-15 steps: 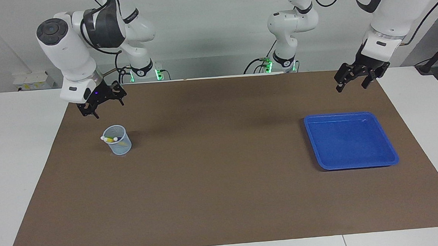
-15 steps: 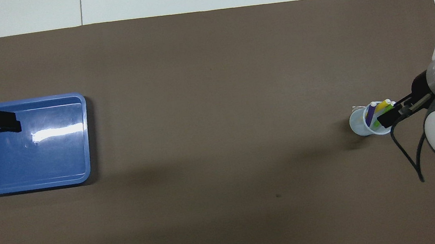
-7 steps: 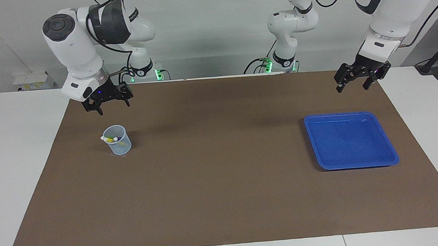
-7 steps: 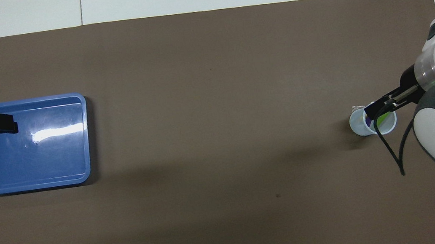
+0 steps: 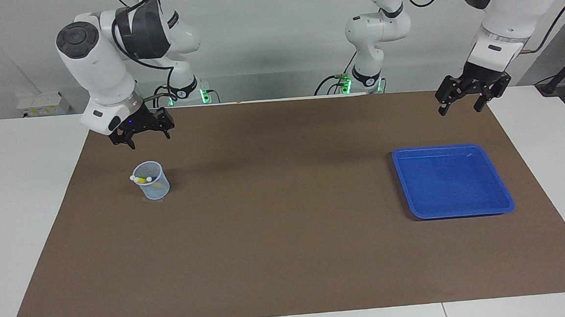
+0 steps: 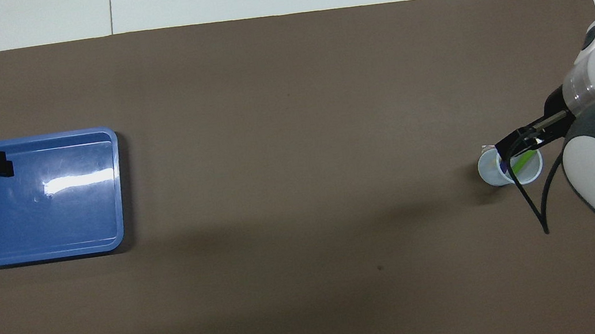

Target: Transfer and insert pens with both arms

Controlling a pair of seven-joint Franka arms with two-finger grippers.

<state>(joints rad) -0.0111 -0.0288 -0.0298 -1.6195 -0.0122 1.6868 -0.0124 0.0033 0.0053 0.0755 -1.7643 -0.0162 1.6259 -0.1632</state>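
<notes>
A small clear cup (image 5: 152, 185) stands on the brown mat toward the right arm's end of the table, with the pens upright in it. The yellow pen (image 5: 141, 180) with whitish ends shows in the facing view. In the overhead view the green pen (image 6: 524, 161) and the purple pen (image 6: 501, 166) show inside the cup (image 6: 490, 170). My right gripper (image 5: 148, 139) hangs open in the air above the cup, well clear of it and holding nothing. My left gripper (image 5: 459, 110) is open and empty, raised over the edge of the blue tray (image 5: 504, 208).
The blue tray (image 6: 120, 186) lies toward the left arm's end of the table and holds nothing. The brown mat (image 5: 287, 236) covers most of the white table. Two smaller white arm bases with green lights (image 5: 356, 83) stand at the robots' edge.
The right gripper has shifted a little above the cup and now covers the yellow pen in the overhead view. The left gripper has drawn back a little toward its own end of the table.
</notes>
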